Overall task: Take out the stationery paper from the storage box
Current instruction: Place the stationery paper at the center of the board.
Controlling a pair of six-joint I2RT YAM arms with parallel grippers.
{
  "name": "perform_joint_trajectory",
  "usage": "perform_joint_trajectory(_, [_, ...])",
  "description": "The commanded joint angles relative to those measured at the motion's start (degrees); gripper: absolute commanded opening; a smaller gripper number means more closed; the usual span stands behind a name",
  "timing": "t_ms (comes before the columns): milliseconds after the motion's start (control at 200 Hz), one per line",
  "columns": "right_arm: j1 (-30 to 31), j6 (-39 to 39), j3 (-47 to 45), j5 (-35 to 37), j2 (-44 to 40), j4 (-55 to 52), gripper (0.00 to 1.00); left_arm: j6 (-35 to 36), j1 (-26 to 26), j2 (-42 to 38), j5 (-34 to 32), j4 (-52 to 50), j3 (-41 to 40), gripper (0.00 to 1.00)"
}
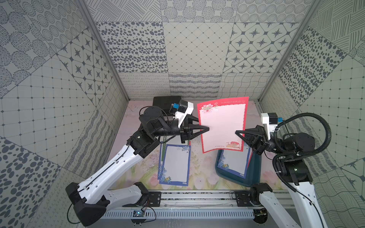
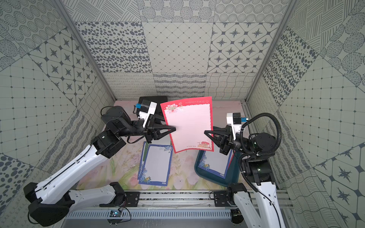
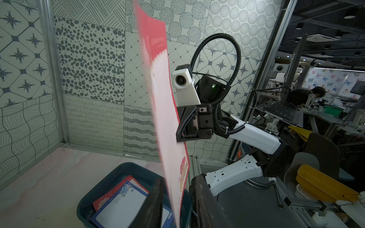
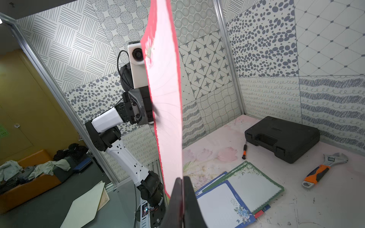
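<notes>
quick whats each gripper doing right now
left gripper: open, jaws either side of the red-bordered sheet at its edge, not clamped
right gripper: shut on the red-bordered sheet's opposite edge

The red-bordered sheet is thin matt paper; the storage box smooth teal plastic, faintly glossy; the black case grained matt plastic; the wrench bare metal, rubbery orange grip; the tabletop matt, scuffed floral print

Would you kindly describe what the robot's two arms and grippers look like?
The left arm and right arm have white shells and black joints. The left gripper and right gripper are black with triangular fingers, each under a white camera housing. A corrugated black conduit loops by the right arm.
</notes>
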Motion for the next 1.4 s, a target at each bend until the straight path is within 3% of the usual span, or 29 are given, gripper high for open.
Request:
perform_joint_trajectory(0, [0.3,0.8,-0.7,2.0,-0.1,2.5,0.00,-1.5,0.0,0.0,0.6,3.5,1.1,0.18])
perform_joint_trajectory(265, [0.3,2.1,-1.0,1.9,-0.3,3.1,0.00,-1.4,0.1,1.6,-2.4,1.3,1.7,0.00])
perform_joint_trajectory(735, [0.3,3.9,-1.7,2.6,0.5,3.9,0.02,1.1,0.1,-2.5,-12.2,-4.1,0.5,0.00])
perform_joint_trajectory(1396, [1.4,5.6,-4.4,3.4,2.2,7.2,0.11,-2.1,0.1,-1.9,-16.5,-4.7,0.0,0.00])
